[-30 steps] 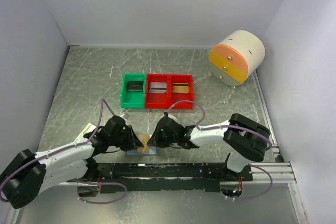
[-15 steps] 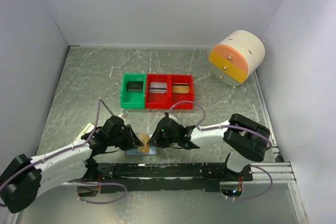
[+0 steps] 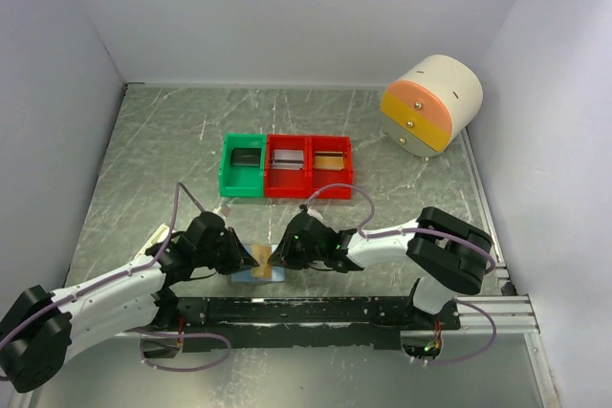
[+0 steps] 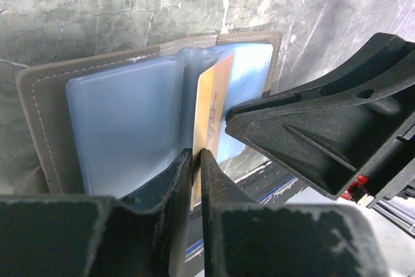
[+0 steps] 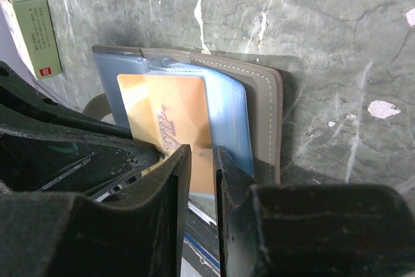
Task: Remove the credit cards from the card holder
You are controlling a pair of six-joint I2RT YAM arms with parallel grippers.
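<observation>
Both arms stretch low and inward, meeting over the flat grey folding card holder (image 4: 45, 115) lying open at the near edge of the marbled surface (image 3: 172, 140). The left gripper (image 4: 196, 154) pinches a thin orange credit card (image 4: 211, 105) standing in it; the right gripper (image 5: 202, 150) rests part open on its pale-blue pocket leaf
</observation>
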